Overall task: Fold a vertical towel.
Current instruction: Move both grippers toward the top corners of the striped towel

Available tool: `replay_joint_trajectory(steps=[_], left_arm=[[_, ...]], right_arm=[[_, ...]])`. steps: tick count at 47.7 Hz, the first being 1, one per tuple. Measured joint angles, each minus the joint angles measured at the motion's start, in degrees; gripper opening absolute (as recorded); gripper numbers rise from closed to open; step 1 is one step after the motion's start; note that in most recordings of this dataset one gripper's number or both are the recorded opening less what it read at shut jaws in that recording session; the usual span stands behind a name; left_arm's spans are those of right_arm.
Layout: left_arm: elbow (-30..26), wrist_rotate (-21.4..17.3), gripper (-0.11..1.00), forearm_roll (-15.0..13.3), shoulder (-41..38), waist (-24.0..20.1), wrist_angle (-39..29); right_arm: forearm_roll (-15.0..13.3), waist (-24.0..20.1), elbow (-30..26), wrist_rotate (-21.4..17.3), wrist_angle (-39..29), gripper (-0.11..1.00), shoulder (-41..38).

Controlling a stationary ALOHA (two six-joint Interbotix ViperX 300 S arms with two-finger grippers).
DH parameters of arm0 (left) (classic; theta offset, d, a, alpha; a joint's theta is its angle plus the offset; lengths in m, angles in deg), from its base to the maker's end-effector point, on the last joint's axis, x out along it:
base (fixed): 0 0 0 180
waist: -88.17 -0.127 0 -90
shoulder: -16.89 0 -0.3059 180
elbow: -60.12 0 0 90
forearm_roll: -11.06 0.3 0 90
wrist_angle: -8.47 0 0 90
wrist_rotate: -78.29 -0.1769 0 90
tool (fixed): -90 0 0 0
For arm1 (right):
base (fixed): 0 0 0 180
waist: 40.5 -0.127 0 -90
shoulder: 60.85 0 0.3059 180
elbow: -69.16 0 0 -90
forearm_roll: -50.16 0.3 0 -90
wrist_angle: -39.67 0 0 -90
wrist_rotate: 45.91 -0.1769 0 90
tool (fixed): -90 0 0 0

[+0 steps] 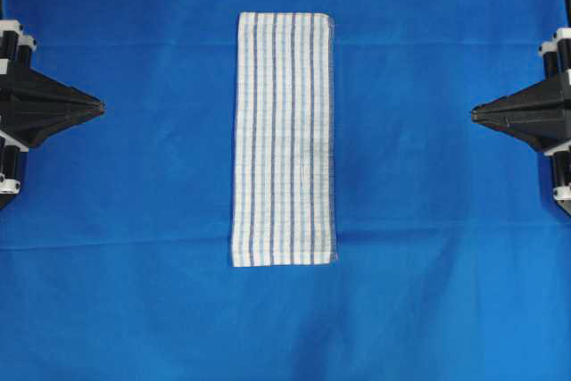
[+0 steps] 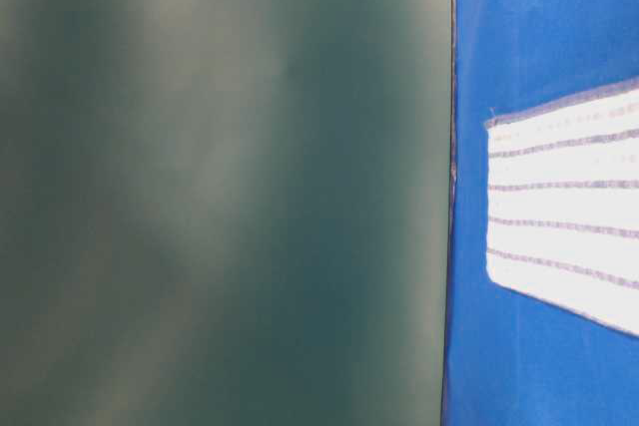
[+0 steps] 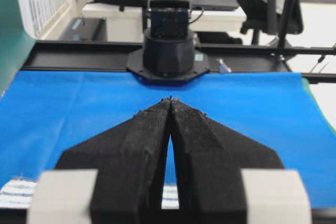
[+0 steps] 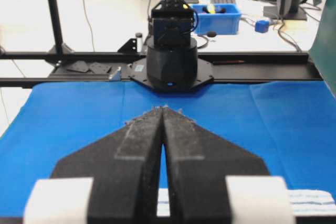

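White striped towel (image 1: 284,138) lies flat at the centre of your blue sheet (image 1: 134,301), long axis running 12 to 6 o'clock, stripes lengthwise. Your left gripper (image 1: 98,109) sits at 9 o'clock, well apart from the towel, tips pressed together on nothing. Your right gripper (image 1: 475,114) sits at 3 o'clock, likewise closed and empty. Neither touches the cloth. Table-level view shows one towel end on the sheet beside a blurred green panel (image 2: 220,187).
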Motion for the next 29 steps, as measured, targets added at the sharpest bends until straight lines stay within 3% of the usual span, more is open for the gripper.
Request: replay_joint_trajectory(steps=[7, 17, 29], left_arm=[[-1.0, -0.2, 0.0, -0.9, -3.2, -1.9, -0.4], [-2.5, 0.4, 0.0, -1.1, -11.9, -10.7, -0.5], [-5.1, 0.4, 0.03, -1.1, -25.4, -18.8, 0.7]], right_arm=[[0.5, 1.6, -1.1, -0.1, -0.8, 0.0, -1.9], [2.2, 11.2, -4.9, -0.6, -5.8, 0.0, -10.1], [2.3, 21.4, -8.6, -0.4, -6.5, 0.01, -23.8]])
